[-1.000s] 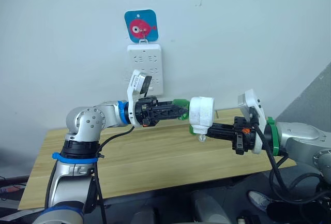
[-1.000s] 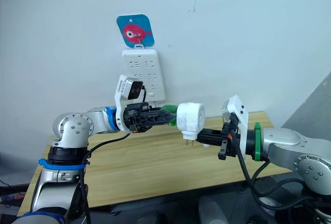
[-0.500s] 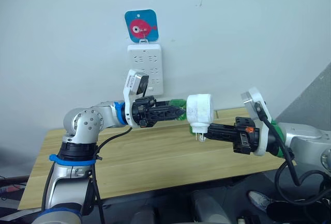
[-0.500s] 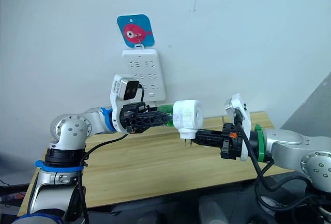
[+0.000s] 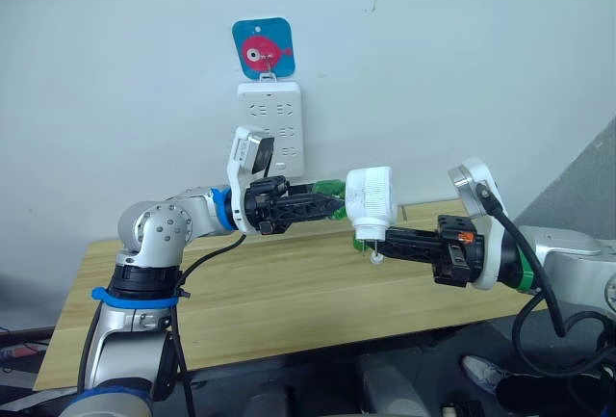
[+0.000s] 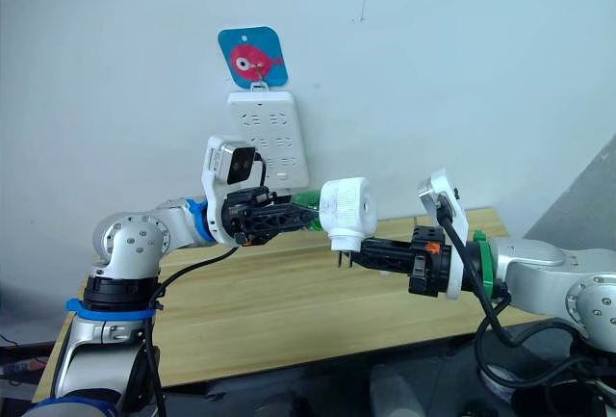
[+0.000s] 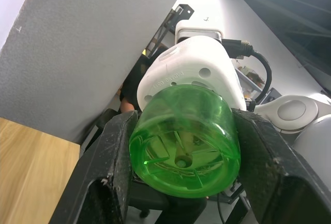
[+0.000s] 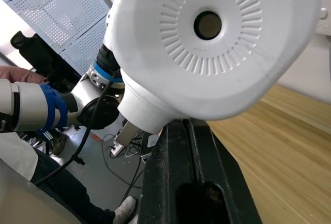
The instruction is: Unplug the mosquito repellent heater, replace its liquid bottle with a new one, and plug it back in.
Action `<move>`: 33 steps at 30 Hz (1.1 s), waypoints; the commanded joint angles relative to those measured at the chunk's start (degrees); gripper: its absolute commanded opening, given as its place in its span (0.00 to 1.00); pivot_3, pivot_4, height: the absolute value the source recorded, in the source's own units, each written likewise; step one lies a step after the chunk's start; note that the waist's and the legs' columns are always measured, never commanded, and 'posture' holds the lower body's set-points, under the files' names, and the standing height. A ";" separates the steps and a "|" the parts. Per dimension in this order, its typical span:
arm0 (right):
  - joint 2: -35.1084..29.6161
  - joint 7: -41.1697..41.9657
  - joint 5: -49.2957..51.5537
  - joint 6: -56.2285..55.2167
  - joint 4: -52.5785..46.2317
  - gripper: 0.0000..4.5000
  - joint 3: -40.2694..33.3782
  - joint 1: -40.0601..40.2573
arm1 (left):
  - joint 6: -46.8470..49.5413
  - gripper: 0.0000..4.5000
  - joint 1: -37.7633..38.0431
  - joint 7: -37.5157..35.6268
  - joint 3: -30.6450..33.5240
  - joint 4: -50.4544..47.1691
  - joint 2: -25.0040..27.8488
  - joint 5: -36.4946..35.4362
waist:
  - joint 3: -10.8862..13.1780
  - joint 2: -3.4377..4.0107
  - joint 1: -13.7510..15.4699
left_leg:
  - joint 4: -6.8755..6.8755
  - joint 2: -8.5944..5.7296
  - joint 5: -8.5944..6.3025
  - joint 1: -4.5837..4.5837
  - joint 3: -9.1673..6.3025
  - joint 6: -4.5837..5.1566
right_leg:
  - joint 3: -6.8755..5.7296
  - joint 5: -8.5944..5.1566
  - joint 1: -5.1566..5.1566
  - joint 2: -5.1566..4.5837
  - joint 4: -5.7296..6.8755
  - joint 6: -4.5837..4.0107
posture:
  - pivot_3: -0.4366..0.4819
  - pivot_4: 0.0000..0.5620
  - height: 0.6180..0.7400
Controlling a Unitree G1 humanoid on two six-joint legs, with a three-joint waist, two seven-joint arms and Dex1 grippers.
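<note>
The mosquito repellent heater [image 5: 371, 203], white and round with a vent hole [image 8: 208, 25], hangs in the air above the table, prongs pointing down. My right gripper [image 5: 373, 240] is shut, empty, against its lower part, and one black finger [image 8: 192, 182] shows under it. The green liquid bottle [image 7: 183, 146] lies level between the two fingers of my left gripper [image 5: 330, 207], which is shut on it. The bottle's far end meets the heater's left side [image 5: 334, 189]; I cannot tell whether it is seated inside.
A tall white power strip [image 5: 271, 128] hangs on the wall under a blue fish hook [image 5: 262, 48], just behind my left wrist. The wooden table [image 5: 289, 292] lies below both arms. A person's leg and shoe [image 8: 121, 211] stand off the table's side.
My right gripper has shifted slightly up, with the bottle and heater still held against each other. The heater has tilted a little.
</note>
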 commanded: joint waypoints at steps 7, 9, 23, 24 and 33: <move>0.69 -0.96 8.29 -4.10 -2.01 0.00 -1.17 -3.67 | -0.78 0.53 0.43 2.44 -2.43 -0.22 0.36 3.69 | 0.00 0.00 0.00 | 0.00 0.00 0.00 0.00 0.00 0.00 | 0.00 0.00 0.00 0.00 0.00 0.00 | 0.23 0.16 1.00; 0.84 -1.52 9.03 -4.31 -1.96 0.00 -1.10 -3.72 | -0.84 0.53 0.53 2.61 -2.47 -0.39 0.31 3.60 | 0.00 0.00 0.00 | 0.00 0.00 0.00 0.00 0.00 0.00 | 0.00 0.00 0.00 0.00 -0.01 0.00 | 0.23 0.16 1.00; -4.84 6.36 -7.63 -1.38 -6.23 0.13 -0.54 -0.05 | 5.99 0.53 -2.43 8.14 1.61 2.56 -1.75 -1.89 | 0.00 0.01 0.04 | 0.00 -0.01 0.00 -0.01 -0.01 0.00 | -0.01 -0.02 -0.01 0.01 -0.03 0.03 | 0.23 0.16 1.00; -5.31 7.72 -9.55 -1.76 -6.60 0.20 -0.87 0.96 | 6.83 0.53 -2.70 8.32 1.98 3.14 -1.63 -2.39 | 0.00 0.00 0.03 | -0.01 0.00 0.00 0.00 -0.01 0.00 | -0.02 -0.04 0.00 0.02 -0.03 0.07 | 0.22 0.16 1.00; -16.16 27.11 -49.53 -20.80 -9.34 0.93 -1.71 16.19 | 14.11 0.53 -3.93 6.31 2.94 7.93 0.99 -4.38 | 0.01 -0.01 0.05 | -0.02 -0.02 0.00 0.00 0.04 0.00 | -0.04 -0.07 0.00 0.03 -0.12 0.12 | 0.21 0.17 1.00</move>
